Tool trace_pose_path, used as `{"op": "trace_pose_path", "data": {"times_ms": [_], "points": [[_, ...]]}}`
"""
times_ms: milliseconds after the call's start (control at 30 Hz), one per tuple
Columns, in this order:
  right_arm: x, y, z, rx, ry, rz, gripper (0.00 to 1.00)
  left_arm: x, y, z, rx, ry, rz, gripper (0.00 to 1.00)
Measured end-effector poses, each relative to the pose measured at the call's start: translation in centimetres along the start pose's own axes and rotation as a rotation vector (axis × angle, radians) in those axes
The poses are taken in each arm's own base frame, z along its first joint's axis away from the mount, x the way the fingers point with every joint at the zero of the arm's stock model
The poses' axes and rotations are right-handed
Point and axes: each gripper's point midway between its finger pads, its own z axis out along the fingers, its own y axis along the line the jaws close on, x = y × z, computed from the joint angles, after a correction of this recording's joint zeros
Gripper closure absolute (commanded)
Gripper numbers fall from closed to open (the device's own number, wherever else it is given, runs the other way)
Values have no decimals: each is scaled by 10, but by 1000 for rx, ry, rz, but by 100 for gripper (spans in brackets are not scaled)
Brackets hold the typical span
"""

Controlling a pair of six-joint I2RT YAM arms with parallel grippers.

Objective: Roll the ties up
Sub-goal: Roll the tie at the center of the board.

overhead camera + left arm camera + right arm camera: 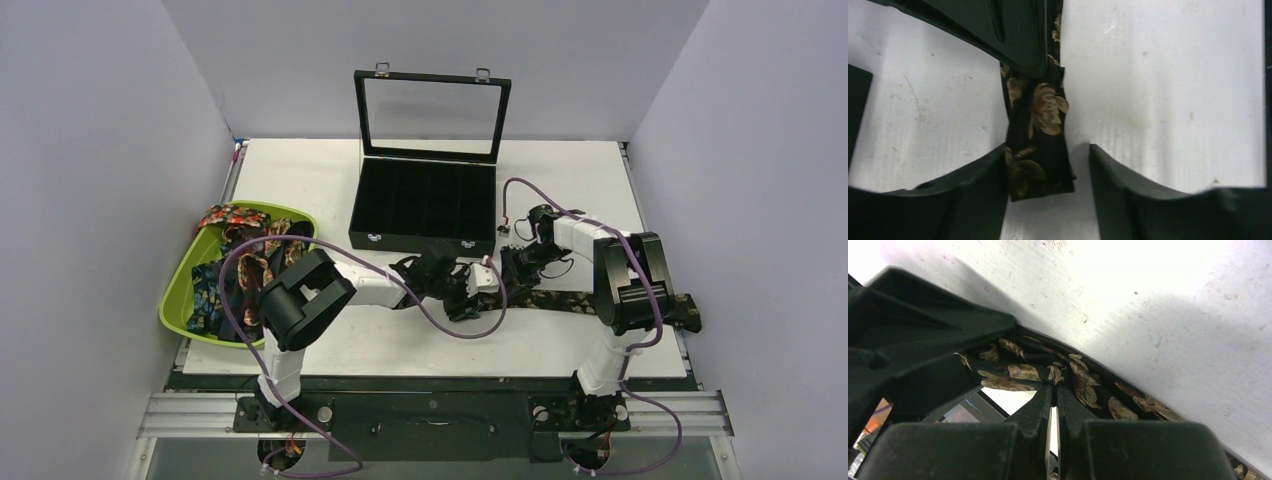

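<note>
Gold-flowered, uncoiled: found one tie [565, 300] flat along the near edge of the desk [300, 180], toward its right corner. Saw the right pincer [1053, 387] pressed together on it near its narrow end, the left pincer [1045, 152] spread astride that end. Judged the job barely begun, other ties [240, 265] heaped in the green tray [172, 305] at the left edge.

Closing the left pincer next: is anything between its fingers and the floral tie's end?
Nothing visible. The floral tie lies on the table between the fingers of the open left pincer. The right pincer pinches it farther along, clear of that gap.
</note>
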Motion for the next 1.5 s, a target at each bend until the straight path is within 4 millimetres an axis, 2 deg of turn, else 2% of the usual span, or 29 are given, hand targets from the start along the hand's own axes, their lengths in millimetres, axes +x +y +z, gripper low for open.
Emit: {"op": "trace_pose_path", "data": {"times_ms": [33,133,333,500,633,700,767,900,1067,1267,1400,1467,1500], "points": [[0,0,0,5,2,-9,100,0,-1,-1,2,0,-2,36],[1,-1,1,14,7,-28,100,3,-6,-8,10,-1,-37,30],[1,-3,2,27,11,-49,100,15,2,-30,-24,-4,-122,28],[1,-3,2,28,12,-54,100,12,9,-32,-43,-26,-129,29],[1,-3,2,28,13,-54,100,2,11,-29,-44,-55,-123,32],[1,-3,2,30,14,-53,100,-7,12,-27,-40,-77,-111,38],[1,-4,3,30,18,-52,100,-19,15,-23,-37,-106,-94,50],[0,-4,3,32,22,-50,100,-38,15,-16,-17,-146,-70,61],[0,-4,3,34,24,-49,100,-51,15,-3,4,-169,-58,61],[0,-4,3,34,23,-50,100,-55,17,13,24,-171,-57,59],[0,-4,2,34,23,-49,100,-41,15,23,37,-143,-68,66],[1,-4,2,33,25,-49,95,-32,13,26,44,-122,-73,69],[1,-4,2,33,24,-49,90,-29,13,28,48,-112,-73,71]]}}
